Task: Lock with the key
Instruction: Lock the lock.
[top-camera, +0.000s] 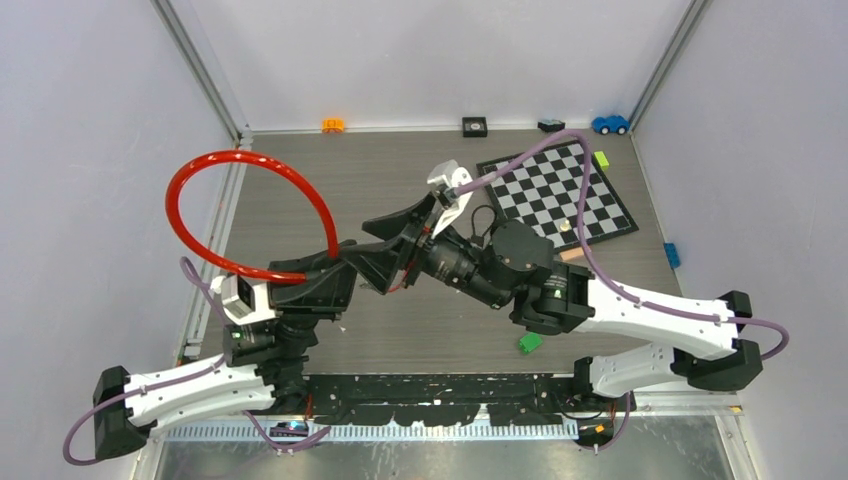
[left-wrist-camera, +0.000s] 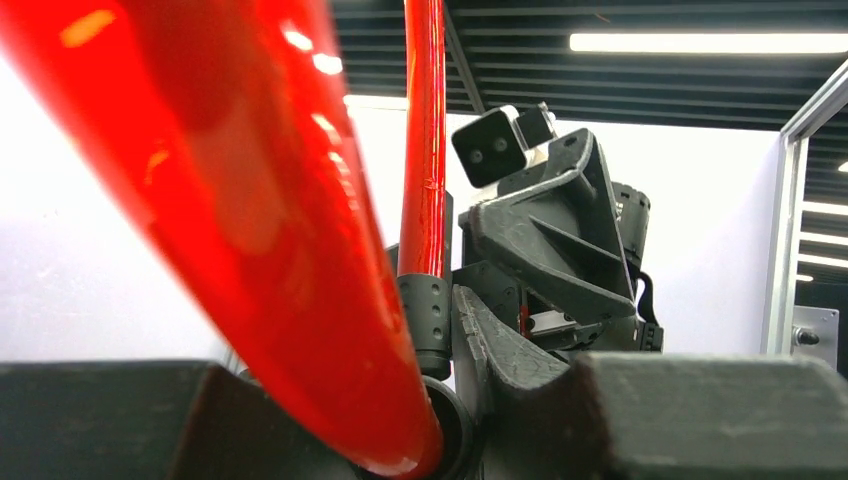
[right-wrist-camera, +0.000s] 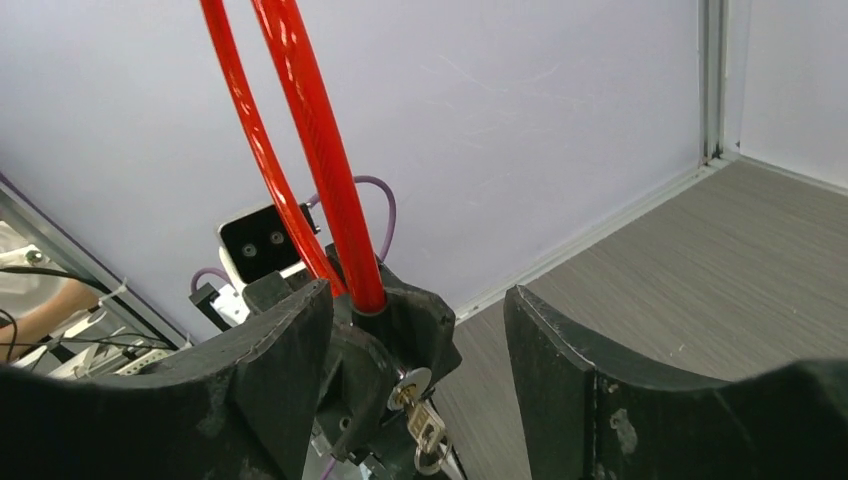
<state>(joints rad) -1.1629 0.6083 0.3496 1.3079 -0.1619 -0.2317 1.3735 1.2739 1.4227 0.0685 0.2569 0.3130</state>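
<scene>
Two arms meet over the middle of the grey wood-grain counter (top-camera: 400, 175).

Top view: the left gripper (top-camera: 350, 263) is clamped on the black body of a red cable lock (top-camera: 240, 155). The lock's glossy plastic-sheathed loop stands up over the counter's left side. The right gripper (top-camera: 392, 250) faces the lock body from the right, just beside it, with its fingers spread. A black-and-white checkerboard mat (top-camera: 558, 192) lies toward the far right. A small green block (top-camera: 529, 342) sits close to the near edge, and a blue toy car (top-camera: 610, 124) is at the far right corner.

Left wrist view: the red cable fills the left half, blurred, and runs down into the black body between the left gripper's fingers. The jaws are closed against the body. The right gripper's black fingers sit just behind it.

Right wrist view: two red cable strands go down into the black body. A small silver key (right-wrist-camera: 425, 425) sits in the round silver cylinder (right-wrist-camera: 410, 380) on the body's end, with a ring hanging off it. The right gripper's jaws are wide apart and hold nothing. The key lies between the fingers, beyond their tips, not touched.
</scene>
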